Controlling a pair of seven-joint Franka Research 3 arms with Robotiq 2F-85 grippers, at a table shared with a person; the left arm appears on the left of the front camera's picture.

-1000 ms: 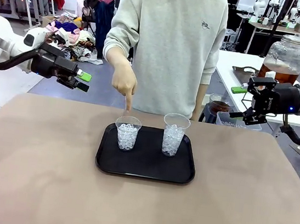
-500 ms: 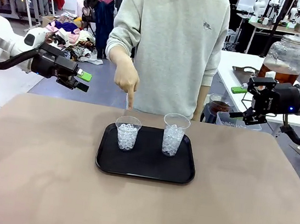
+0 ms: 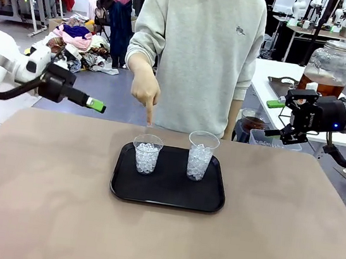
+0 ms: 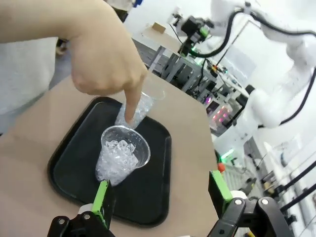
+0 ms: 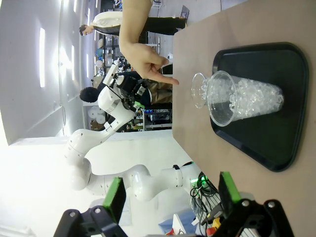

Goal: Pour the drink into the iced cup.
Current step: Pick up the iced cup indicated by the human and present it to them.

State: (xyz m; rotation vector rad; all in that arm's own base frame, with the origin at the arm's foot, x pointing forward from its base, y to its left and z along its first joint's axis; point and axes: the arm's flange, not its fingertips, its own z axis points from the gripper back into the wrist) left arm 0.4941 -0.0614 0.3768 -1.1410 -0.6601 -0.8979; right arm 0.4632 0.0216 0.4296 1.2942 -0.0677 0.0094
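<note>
The drink (image 3: 322, 86), an amber-brown liquid, fills the lower part of a big lidded glass jar (image 3: 330, 61) that stands upright on a side table (image 3: 263, 74). It sits just behind the right gripper (image 3: 280, 120) on that arm's outer side, so the jaws point away from it, across toward the middle of the table. Those jaws are spread wide and hold nothing. Ahead of them, well apart, the iced cup (image 3: 147, 153) stands upright on a black tray (image 3: 167, 196) beside a second cup (image 3: 201, 155) of ice; a person's hand (image 3: 144, 94) points a finger down at it. The left gripper (image 3: 96, 104), released and empty too, hovers near that cup, which lies straight ahead between its fingers in the wrist view. By my reckoning the right arm is far the nearer to the drink.
</note>
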